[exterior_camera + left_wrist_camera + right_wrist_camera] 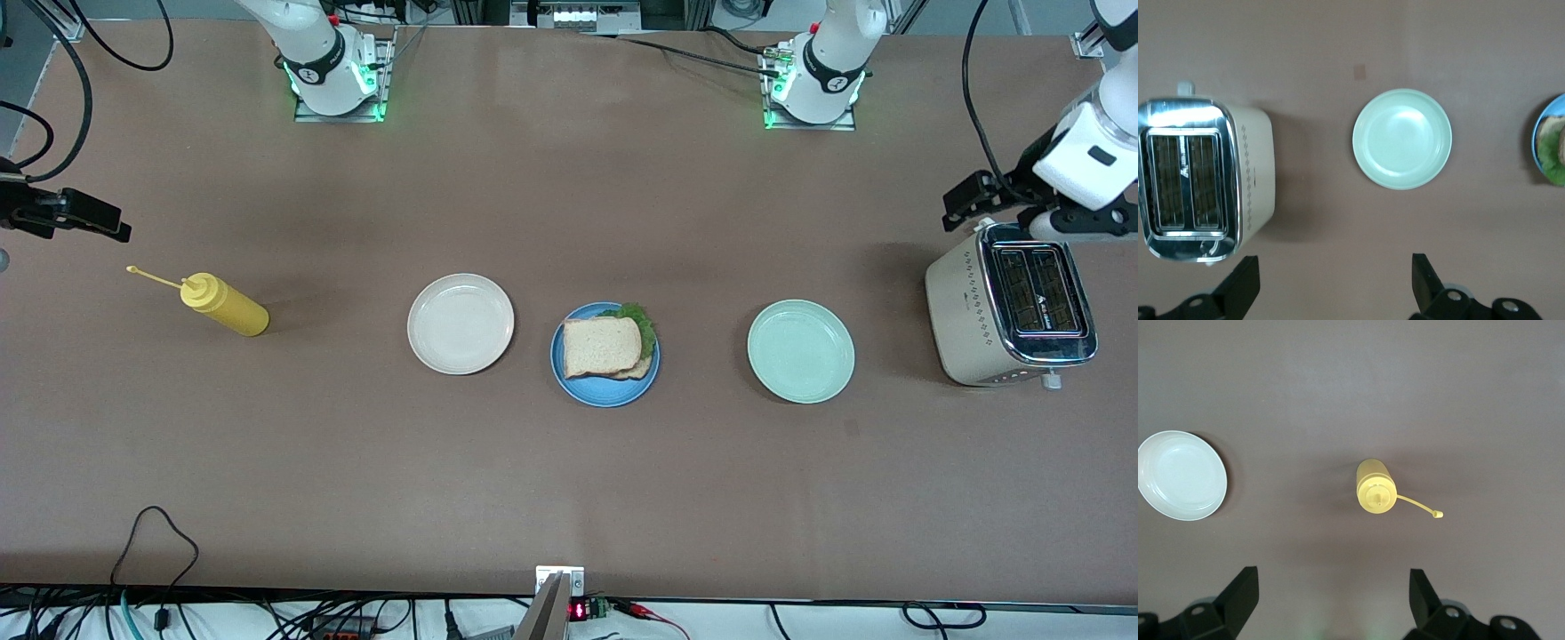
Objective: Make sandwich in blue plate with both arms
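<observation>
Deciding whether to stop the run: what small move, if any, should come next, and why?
Probably none beyond holding still: the sandwich already sits assembled on the blue plate, lettuce between two bread slices. The left gripper hangs open by the toaster, the right gripper open over bare table by the mustard bottle.

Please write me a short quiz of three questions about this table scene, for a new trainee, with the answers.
1. True or false: the sandwich lies on the blue plate.
2. Which is nearer the toaster: A) the mint-green plate, B) the cream-white plate?
3. What colour is the squeeze bottle?

Key:
1. True.
2. A.
3. Yellow.
</observation>
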`<move>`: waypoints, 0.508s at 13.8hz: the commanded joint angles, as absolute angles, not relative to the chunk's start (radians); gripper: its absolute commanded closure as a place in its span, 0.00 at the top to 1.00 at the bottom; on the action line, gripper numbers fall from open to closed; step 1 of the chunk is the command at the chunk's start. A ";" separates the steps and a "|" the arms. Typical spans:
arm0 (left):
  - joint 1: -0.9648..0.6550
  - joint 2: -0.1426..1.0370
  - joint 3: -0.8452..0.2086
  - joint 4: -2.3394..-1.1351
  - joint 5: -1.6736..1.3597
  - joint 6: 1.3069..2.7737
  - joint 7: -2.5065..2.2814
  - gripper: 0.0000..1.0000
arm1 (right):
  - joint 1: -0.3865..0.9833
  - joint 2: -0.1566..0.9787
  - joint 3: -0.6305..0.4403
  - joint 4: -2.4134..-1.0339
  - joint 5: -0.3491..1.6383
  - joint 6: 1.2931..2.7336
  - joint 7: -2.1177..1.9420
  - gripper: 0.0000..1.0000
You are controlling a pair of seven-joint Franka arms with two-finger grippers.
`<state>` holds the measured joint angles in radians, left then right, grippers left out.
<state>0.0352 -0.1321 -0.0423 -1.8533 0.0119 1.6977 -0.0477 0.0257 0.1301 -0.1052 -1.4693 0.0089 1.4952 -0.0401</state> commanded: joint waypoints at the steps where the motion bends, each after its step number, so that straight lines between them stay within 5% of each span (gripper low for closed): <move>1: 0.034 -0.167 -0.046 -1.881 0.021 1.678 -0.055 1.00 | 0.023 0.124 -0.101 -1.473 0.026 1.502 -0.026 1.00; 7: 0.035 -0.167 -0.037 -1.878 0.021 1.678 -0.031 1.00 | 0.021 0.124 -0.101 -1.473 0.026 1.502 -0.026 1.00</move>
<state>0.0353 -0.1497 -0.0399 -1.8659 0.0119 1.6838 -0.0477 0.0258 0.1302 -0.1052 -1.4693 0.0090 1.4961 -0.0401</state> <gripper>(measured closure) 0.000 0.000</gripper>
